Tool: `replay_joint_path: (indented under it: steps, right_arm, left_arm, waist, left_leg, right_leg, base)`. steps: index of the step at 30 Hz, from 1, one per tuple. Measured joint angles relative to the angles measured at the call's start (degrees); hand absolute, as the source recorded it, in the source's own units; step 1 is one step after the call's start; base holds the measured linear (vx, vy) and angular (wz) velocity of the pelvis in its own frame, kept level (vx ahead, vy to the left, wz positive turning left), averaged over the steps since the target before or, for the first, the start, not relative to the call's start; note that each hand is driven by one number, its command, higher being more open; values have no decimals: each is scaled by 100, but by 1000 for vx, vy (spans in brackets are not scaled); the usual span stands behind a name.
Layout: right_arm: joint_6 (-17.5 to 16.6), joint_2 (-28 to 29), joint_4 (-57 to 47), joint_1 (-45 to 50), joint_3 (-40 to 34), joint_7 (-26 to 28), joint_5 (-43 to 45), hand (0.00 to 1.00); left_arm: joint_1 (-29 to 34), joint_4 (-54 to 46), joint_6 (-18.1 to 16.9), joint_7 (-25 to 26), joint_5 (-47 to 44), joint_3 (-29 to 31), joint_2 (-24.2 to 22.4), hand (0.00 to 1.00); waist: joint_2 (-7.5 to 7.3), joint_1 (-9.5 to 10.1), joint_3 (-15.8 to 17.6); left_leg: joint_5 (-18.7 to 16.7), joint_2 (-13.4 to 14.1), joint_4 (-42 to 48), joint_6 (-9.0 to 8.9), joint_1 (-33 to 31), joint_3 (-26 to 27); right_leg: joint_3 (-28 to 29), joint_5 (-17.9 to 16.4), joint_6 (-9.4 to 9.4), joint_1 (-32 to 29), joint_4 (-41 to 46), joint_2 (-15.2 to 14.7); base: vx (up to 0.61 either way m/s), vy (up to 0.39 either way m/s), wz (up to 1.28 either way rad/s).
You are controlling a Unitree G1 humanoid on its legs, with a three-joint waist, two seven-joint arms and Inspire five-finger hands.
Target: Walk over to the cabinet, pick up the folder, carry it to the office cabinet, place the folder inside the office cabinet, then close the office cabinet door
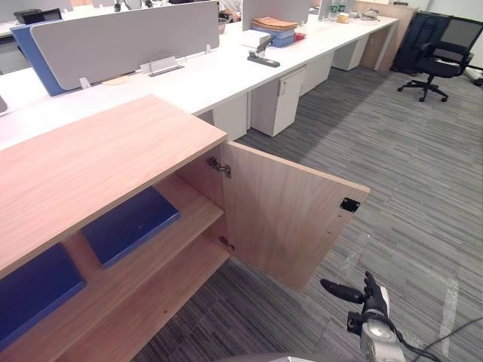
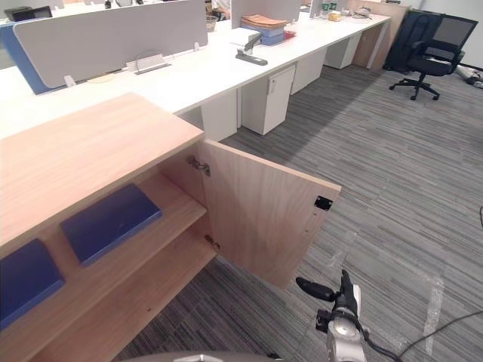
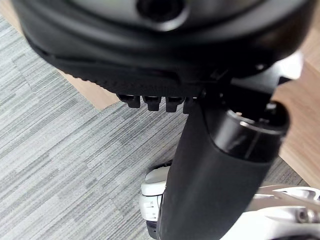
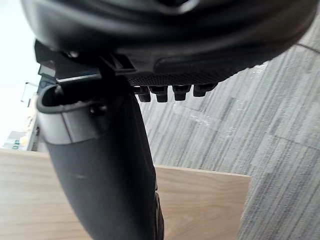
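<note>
The blue folder (image 1: 130, 225) lies flat on the cabinet's (image 1: 90, 162) upper shelf beside a second folder (image 1: 34, 290), so it looks delivered. Only the wide-open door (image 1: 283, 219) seems left to deal with. The right hand (image 1: 367, 298) hangs empty and loose-fingered near the door's free edge, likely ready to swing it shut, and the left hand (image 3: 150, 55) is loose and empty too.

Office cabinet (image 1: 90, 158) top, shelves & door (image 1: 279, 219): pale wood-grain, matt, smooth. Hinge (image 1: 219, 167): bright metal. Blue folder (image 1: 130, 224): matt cover w/ a few pale specks. Carpet (image 1: 407, 166): grey, striped, rough weave. Desk (image 1: 219, 72): white, smooth, slight sheen. Desk screen (image 1: 128, 34): grey, matt. Office chair (image 1: 460, 34): black mesh back.
</note>
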Motion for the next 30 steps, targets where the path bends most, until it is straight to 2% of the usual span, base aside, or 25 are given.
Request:
replay_joint_path:
  steps: [3, 7, 16, 22, 25, 27, 28, 30]
  right_arm:
    - [-2, -318, 110, -407, -1, -5, 119, 100]
    - [-37, -684, 364, -977, -5, -32, 275, 100]
    - [-62, -1455, 1800, -2362, -38, -154, 1181, 100]
    - [-63, -1691, 2308, -2664, 63, 10, 1352, 100]
    - [-63, -1695, 2322, -2712, 532, 218, 1349, 100]
    - [-40, -1662, 2282, -2766, 1426, 490, 1390, 100]
    - [-52, -1637, 2273, -2768, 1409, 459, 1402, 100]
    - [-51, -1776, 2217, -2764, 2038, 513, 1353, 100]
  left_arm:
    - [-22, 0, -21, -85, 0, 4, -21, 100]
    - [-39, 0, -67, -93, -1, 16, -76, 100]
    - [-153, -3, -89, -81, -22, 11, -81, 100]
    - [-192, -4, -100, -74, -27, 9, -89, 100]
    - [-200, -4, -125, -79, -26, 3, -90, 100]
    - [-222, -4, -130, -90, -26, -3, -94, 100]
    - [-225, -4, -135, -94, -25, -4, -96, 100]
    - [-243, -4, -136, -110, -24, -4, -74, 100]
  waist:
    - [56, 90, 23]
    - [123, 107, 59]
    - [198, 178, 149]
    - [220, 216, 216]
    - [230, 228, 254]
    - [239, 232, 306]
    - [242, 230, 326]
    - [220, 180, 376]
  left_leg:
    - [17, -43, -6, 61, -19, -54]
    - [35, -88, -11, 89, -74, -184]
    - [101, -123, -18, 134, -104, -515]
    - [199, -162, -128, 156, -112, -651]
    - [207, -162, -130, 156, -111, -660]
    - [208, -162, -127, 156, -112, -673]
    - [208, -161, -127, 156, -111, -674]
    - [204, -157, -119, 150, -118, -655]
  right_leg:
    - [-15, 74, 13, 30, -78, -38]
    - [-31, 145, 22, 42, -170, -63]
    - [-301, 188, 18, 193, -221, -115]
    - [-418, 187, 17, 217, -212, -154]
    - [-422, 188, 19, 216, -208, -157]
    - [-422, 190, 21, 214, -207, -154]
    - [-420, 190, 22, 214, -206, -154]
    - [-387, 201, 23, 200, -213, -144]
  base:
    - [-96, 29, 8]
    - [-72, 20, 5]
    - [-8, 12, 15]
    - [-32, 27, 13]
    - [-28, 18, 1]
    - [-15, 12, 0]
    - [-18, 22, -3]
    - [-15, 26, -8]
